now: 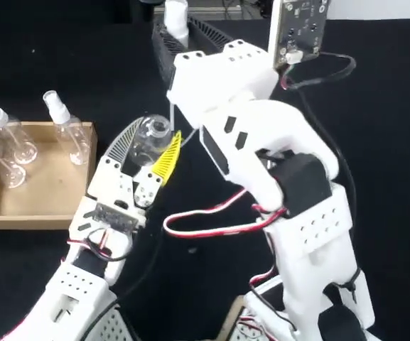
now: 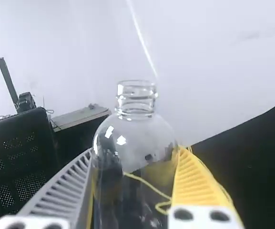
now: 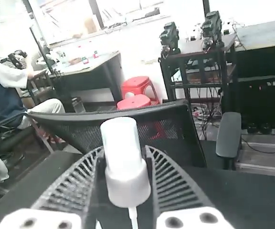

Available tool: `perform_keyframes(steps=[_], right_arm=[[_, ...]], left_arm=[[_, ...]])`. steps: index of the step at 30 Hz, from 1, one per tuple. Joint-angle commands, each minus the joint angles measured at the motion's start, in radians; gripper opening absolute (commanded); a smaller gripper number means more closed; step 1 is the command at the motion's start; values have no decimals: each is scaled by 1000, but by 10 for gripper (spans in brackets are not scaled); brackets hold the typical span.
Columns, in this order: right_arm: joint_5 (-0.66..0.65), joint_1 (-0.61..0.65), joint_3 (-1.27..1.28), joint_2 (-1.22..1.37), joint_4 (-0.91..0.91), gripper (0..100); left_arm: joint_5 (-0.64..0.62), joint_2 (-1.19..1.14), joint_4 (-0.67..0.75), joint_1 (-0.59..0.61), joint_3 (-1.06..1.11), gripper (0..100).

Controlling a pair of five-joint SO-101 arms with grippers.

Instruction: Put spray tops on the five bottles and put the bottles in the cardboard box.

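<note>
Stretching under everything is the black-clothed bench (image 1: 41,64). Biggest on it is the white right arm (image 1: 261,142), reared up across the middle and bent over toward the far edge. The white left arm (image 1: 84,284) comes in from the near edge, angled toward the centre. On that arm's outer side sits the open brown cardboard box (image 1: 20,217), with three clear bottles (image 1: 69,135) standing inside, each with a white spray top on. Near the box's corner, a clear round-shouldered plastic bottle (image 2: 135,143) is clamped at its body between the left fingers (image 2: 194,181), one grey and one yellow. Its threaded neck is open and uncapped. The right fingers (image 3: 170,181), dark and ribbed, pinch a loose white plastic spray top (image 3: 124,162) by its collar. Its thin dip tube (image 2: 142,43) hangs down toward the bottle's mouth. Whether the tip is inside, I cannot tell.
</note>
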State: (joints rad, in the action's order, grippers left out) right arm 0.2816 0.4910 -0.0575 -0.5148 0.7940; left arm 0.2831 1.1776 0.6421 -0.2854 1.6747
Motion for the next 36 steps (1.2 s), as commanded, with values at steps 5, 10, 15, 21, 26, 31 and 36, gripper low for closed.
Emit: perform_keyframes(steps=[5,10,15,21,26,31,36], right_arm=[[5,15,19,-76,-115,28],[-2,37,42,-151,-112,28],[-2,37,108,-165,-115,28],[-2,37,203,-170,-238,28],[3,37,203,-174,-264,28],[5,43,166,-214,-219,28],[-2,80,193,-236,-192,28]], left_arm=[[-3,12,28,-7,24,30],[-3,12,25,-7,24,30],[-3,12,25,-7,24,30],[-5,12,25,-7,24,30],[-5,12,23,-12,24,30],[-6,12,23,-13,24,30],[-6,12,23,-13,24,30]])
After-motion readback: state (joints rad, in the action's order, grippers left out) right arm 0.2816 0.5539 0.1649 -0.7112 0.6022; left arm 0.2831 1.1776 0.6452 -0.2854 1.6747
